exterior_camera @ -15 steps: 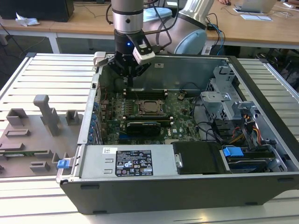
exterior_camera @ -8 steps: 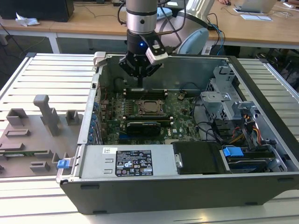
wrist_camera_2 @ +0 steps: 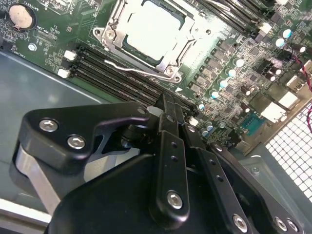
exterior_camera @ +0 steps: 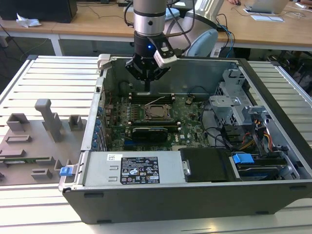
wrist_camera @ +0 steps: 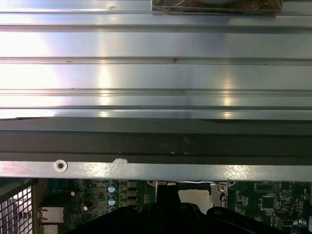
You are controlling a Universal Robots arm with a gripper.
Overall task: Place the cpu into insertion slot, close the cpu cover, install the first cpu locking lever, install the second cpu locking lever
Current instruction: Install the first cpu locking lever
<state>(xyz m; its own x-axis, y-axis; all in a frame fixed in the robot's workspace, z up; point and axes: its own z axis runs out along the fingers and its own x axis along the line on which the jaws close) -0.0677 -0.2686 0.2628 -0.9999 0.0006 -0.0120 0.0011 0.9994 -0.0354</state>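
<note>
**Chip seated, robot arm poised at the locking lever**

Its fingers pressed together and holding nothing, the gripper [exterior_camera: 146,88] hangs over the memory slots [wrist_camera_2: 109,73], just beside the socket [wrist_camera_2: 140,55]. The chip [wrist_camera_2: 151,27] lies in that socket with the metal cover [wrist_camera_2: 109,24] down around it. A thin wire lever [wrist_camera_2: 127,69] runs along one edge, seemingly unlatched. Seating it likely calls for a steady fingertip push on the wire, clear of the slots. The open computer case [exterior_camera: 195,68] holds the green board [exterior_camera: 187,117].
</note>
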